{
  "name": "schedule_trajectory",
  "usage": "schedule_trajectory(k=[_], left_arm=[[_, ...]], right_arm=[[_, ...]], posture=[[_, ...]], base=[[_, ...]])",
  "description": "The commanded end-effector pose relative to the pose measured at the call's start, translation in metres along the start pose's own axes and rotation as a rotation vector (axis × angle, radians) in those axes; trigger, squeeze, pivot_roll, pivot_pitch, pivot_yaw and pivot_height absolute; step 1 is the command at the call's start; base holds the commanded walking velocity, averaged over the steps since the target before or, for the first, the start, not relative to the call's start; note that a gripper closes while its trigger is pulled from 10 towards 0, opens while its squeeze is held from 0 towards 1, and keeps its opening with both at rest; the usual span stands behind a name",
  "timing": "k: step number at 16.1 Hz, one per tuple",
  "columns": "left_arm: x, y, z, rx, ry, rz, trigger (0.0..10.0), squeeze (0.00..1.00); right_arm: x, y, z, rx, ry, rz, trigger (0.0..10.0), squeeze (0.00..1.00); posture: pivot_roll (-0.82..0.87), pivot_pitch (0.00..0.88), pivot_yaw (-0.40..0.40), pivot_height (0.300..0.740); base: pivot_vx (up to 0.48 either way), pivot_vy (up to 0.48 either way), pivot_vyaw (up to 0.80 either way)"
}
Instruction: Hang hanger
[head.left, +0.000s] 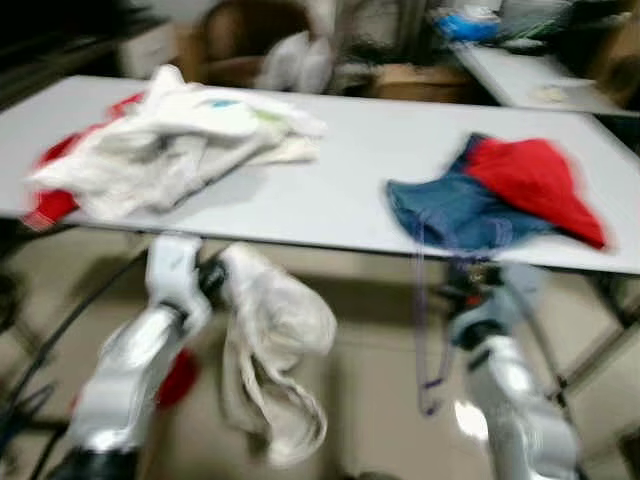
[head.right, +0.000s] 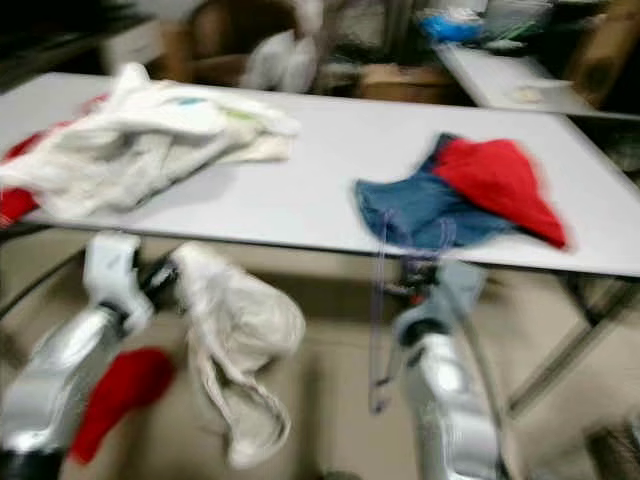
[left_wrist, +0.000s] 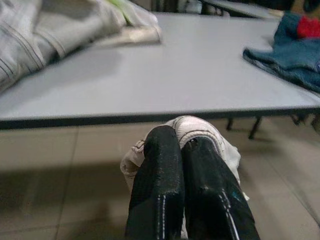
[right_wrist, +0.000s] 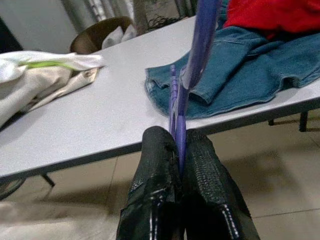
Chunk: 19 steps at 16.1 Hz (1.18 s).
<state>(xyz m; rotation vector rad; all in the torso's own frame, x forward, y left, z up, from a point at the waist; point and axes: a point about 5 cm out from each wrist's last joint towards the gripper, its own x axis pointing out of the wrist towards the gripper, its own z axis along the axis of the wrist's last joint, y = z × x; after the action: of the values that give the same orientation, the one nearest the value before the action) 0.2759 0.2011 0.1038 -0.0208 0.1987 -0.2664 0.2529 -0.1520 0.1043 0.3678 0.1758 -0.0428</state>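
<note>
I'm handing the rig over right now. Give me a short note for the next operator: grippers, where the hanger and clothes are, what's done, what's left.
Left gripper: shut on the white garment, held below the table edge in front of the grey table.
Right gripper: shut on the purple hanger, also low in front of the table.
On the table: a pile of white clothes on the robot's left, blue jeans with a red garment on top on its right. A red item lies on the floor.
Done: hanger and garment both picked up.
Left: garment is not on the hanger yet; then hang it. No rail seen.
</note>
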Motion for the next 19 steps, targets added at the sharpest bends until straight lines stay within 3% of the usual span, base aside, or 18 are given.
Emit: schedule_trajectory(k=[1, 7, 10, 14, 19], left_arm=[[0.002, -0.004, 0.019, 0.017, -0.078, -0.018, 10.0, 0.0], [0.012, -0.008, 0.02, 0.01, -0.087, -0.004, 10.0, 0.0], [0.001, -0.005, 0.013, 0.026, -0.061, -0.009, 10.0, 0.0], [0.001, 0.002, 0.015, 0.03, -0.066, 0.007, 10.0, 0.0], [0.012, -0.011, 0.026, -0.022, -0.136, -0.015, 10.0, 0.0]], right_arm=[[0.001, -0.001, 0.003, -0.035, -0.012, 0.01, 10.0, 0.0], [0.003, 0.001, 0.008, -0.104, -0.033, 0.056, 10.0, 0.0], [0.001, 0.003, 0.003, -0.097, -0.021, 0.062, 10.0, 0.0], [0.001, 0.01, 0.002, -0.089, -0.024, 0.09, 10.0, 0.0], [0.001, 0.006, 0.009, -0.077, -0.045, 0.09, 10.0, 0.0]], posture=[[-0.09, 0.0, -0.014, 0.74], [-0.11, 0.0, -0.023, 0.74], [-0.09, 0.0, -0.025, 0.74], [-0.11, 0.0, -0.01, 0.74], [-0.11, 0.0, -0.005, 0.74]], base=[[0.0, 0.326, -0.56], [0.0, 0.359, -0.09], [0.0, 0.38, 0.0], [0.0, 0.38, 0.0], [0.0, 0.068, 0.0]])
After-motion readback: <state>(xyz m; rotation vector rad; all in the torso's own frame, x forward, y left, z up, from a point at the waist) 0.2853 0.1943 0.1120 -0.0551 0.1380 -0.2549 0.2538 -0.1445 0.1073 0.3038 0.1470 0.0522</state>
